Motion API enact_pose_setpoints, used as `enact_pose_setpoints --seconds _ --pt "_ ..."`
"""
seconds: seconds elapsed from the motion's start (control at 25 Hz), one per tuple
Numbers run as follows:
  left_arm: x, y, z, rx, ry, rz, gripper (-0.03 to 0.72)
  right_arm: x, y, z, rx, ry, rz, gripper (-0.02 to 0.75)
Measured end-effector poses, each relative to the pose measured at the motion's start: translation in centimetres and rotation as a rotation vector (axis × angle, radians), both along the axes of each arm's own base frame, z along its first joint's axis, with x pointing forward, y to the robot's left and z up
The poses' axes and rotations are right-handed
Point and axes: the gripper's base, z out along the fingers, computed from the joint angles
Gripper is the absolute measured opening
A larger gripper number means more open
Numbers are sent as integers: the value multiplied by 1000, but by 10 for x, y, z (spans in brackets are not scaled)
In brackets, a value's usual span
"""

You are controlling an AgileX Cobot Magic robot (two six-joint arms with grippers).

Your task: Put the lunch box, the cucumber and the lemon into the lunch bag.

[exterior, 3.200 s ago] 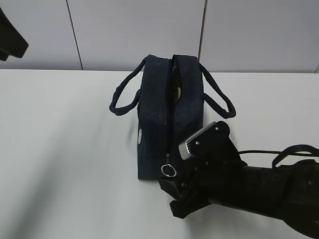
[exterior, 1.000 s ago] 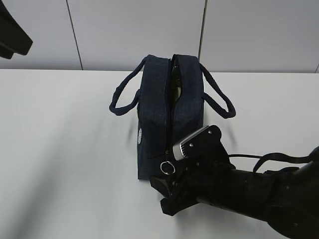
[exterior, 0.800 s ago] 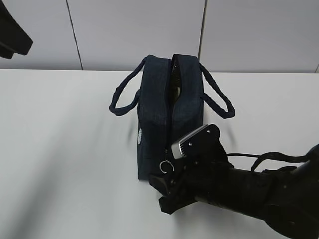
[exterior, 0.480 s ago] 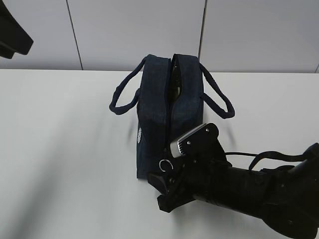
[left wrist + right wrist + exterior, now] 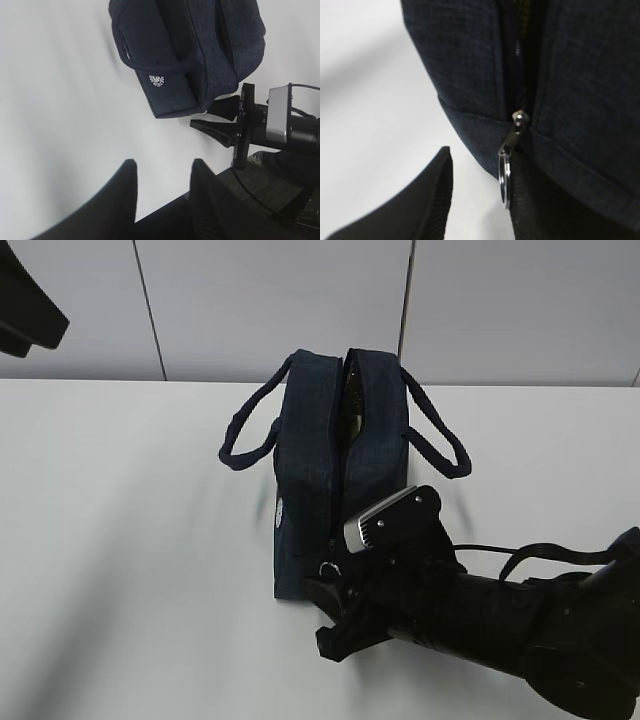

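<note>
The dark navy lunch bag [image 5: 310,460] stands mid-table with its end facing me, handles drooping to both sides. Its top zipper gapes open, and a yellow-green sliver [image 5: 352,405] shows inside; I cannot tell what it is. The lunch box, cucumber and lemon are otherwise hidden. My right gripper [image 5: 318,615] is at the bag's near lower end. In the right wrist view the metal ring pull [image 5: 505,180] hangs against the right finger's inner face, with a gap to the left finger [image 5: 432,190], so the right gripper [image 5: 480,167] is open. The left gripper [image 5: 164,167] hovers high, open and empty.
The white table [image 5: 130,540] lies bare to the left of the bag, and a grey panelled wall stands behind it. My left arm [image 5: 25,305] hangs at the top left corner. The right arm [image 5: 280,125] and its cable stretch across the near right of the table.
The right gripper has crept left and in toward the bag's near end, and its jaws have narrowed. The ring pull now lies between them. The left arm has not moved.
</note>
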Motion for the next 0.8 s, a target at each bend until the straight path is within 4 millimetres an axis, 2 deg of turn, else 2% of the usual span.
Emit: enact_pose_setpoints --seconds 0.12,0.36,0.6,0.8 --pt "0 0 0 -5 1 -1 239 1 -1 0 9 5 -30 266" --pt "0 0 0 -7 2 1 239 3 -3 0 19 12 -66 139" --pt "0 0 0 -7 2 1 239 3 -3 0 16 17 -70 44" --pt "0 0 0 -7 2 1 239 3 -4 -1 12 22 -74 3"
